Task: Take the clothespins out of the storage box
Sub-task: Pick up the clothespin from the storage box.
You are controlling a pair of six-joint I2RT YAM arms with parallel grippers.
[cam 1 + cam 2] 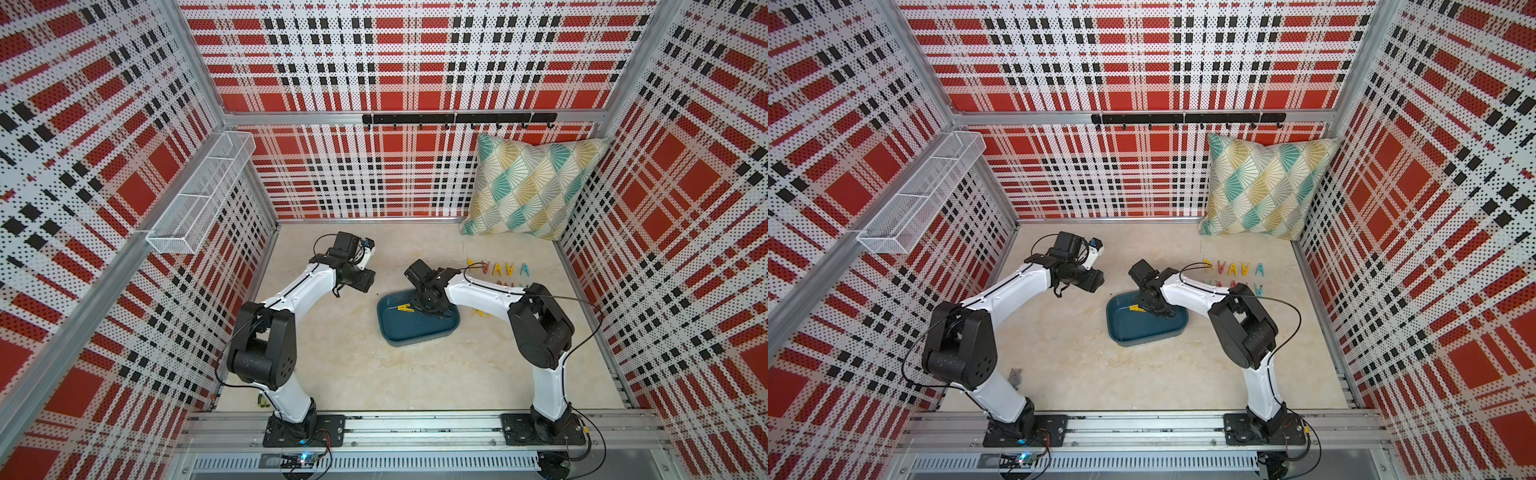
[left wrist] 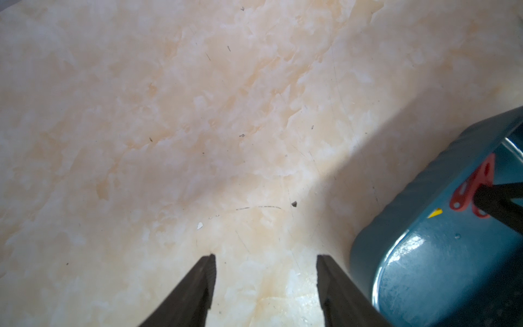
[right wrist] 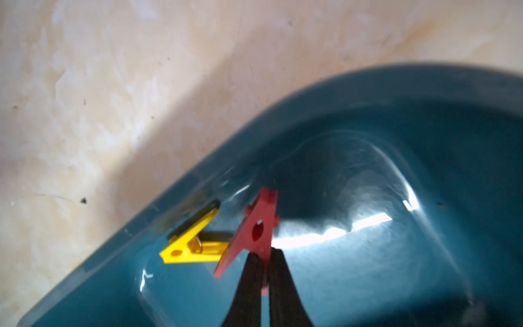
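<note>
The dark teal storage box (image 1: 415, 328) (image 1: 1146, 328) sits mid-table in both top views. My right gripper (image 3: 266, 250) reaches down into it and is shut on a red clothespin (image 3: 256, 229), pinched by one leg. A yellow clothespin (image 3: 189, 245) (image 1: 405, 308) lies flat on the box floor beside it, near the wall. Several clothespins (image 1: 498, 269) (image 1: 1233, 269) in yellow, red and light blue lie in rows on the table right of the box. My left gripper (image 2: 266, 256) hovers open over bare table left of the box (image 2: 424, 226), holding nothing; the red clothespin (image 2: 475, 189) shows there too.
A patterned cushion (image 1: 536, 189) leans in the back right corner. A white wire mesh basket (image 1: 199, 195) hangs on the left wall, and a black hook rail (image 1: 457, 119) runs along the back wall. The right arm covers part of the clothespin rows.
</note>
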